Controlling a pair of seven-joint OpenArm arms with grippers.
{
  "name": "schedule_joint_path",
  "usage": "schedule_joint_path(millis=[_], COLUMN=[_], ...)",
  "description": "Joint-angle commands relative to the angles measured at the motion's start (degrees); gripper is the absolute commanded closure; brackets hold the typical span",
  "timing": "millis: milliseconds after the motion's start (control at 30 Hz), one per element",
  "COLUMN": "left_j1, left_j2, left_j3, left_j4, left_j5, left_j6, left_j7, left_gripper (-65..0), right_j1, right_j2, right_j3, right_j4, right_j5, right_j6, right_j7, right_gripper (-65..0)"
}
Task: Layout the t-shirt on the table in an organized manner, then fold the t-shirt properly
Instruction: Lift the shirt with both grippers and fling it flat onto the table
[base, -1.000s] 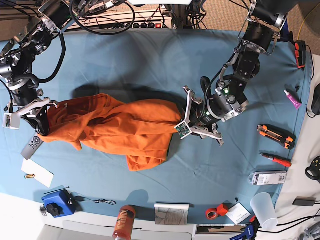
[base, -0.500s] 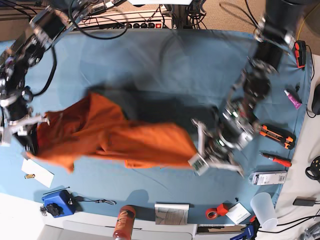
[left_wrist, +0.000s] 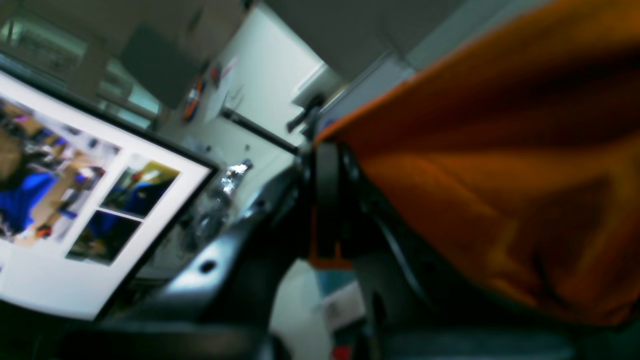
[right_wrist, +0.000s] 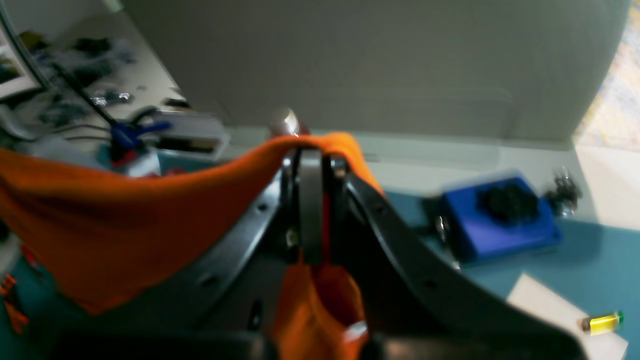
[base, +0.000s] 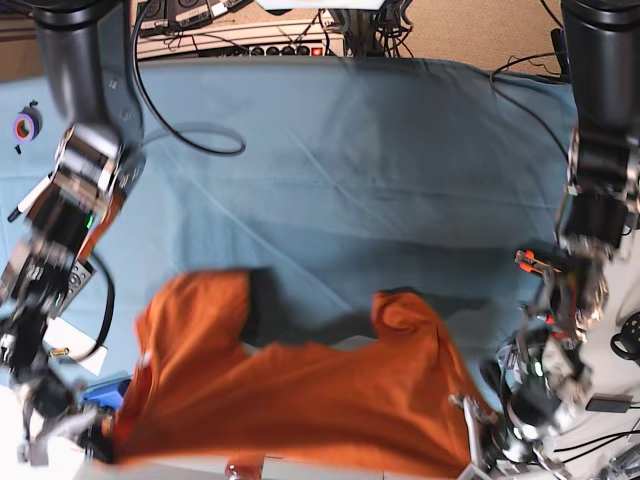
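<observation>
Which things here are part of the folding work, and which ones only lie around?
Part of the job:
- t-shirt, held up at two ends
- table
- left gripper, shut on the cloth
- right gripper, shut on the cloth

Just lying about:
- blue box
- white paper
- monitor

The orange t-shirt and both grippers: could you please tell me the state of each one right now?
Bright orange cloth t-shirt: lifted, stretched between both grippers over the near edge of the teal table.
Left gripper: shut on the t-shirt's edge.
Right gripper: shut on the t-shirt's edge.
</observation>
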Motion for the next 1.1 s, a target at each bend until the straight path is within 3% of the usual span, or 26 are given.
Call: schedule_joint_path(millis=[0,233,533,800,1067], left_j1=[-4.3,-11.6,-10.2,0.8,17.9], left_j2=[-0.5,-1.8,-1.8,-2.2,-2.3], left_j3=[-0.6,-0.6,-0.6,-0.6,-2.6], left_j4=[-0.9,-4.6,-4.5,-2.9,9.0], left_j5=[0.4,-9.8,-17.8,-20.7,-18.9], left_j6=[0.9,2.0,0.4,-0.7,-0.7], left_j7=[0.1,10.7,21.6,24.8,24.8], left_gripper=[0.0,0.0,0.0,0.0,0.0], right_j1=[4.2,7.2,-1.7,-12.1,-22.9], right_j2=[0.9,0.6,1.1,1.1,1.1], right_j3=[0.0,0.2,0.2,0.2,0.3], right_j4=[-0.1,-0.7,4.2,12.0,17.4], right_j5=[1.6,10.6,17.3,17.8,20.3], right_j6=[0.1,0.1,0.1,0.1,0.1], right_j7=[1.2,-8.2,-17.5,-19.1,-21.9], right_gripper=[0.0,0.0,0.0,0.0,0.0])
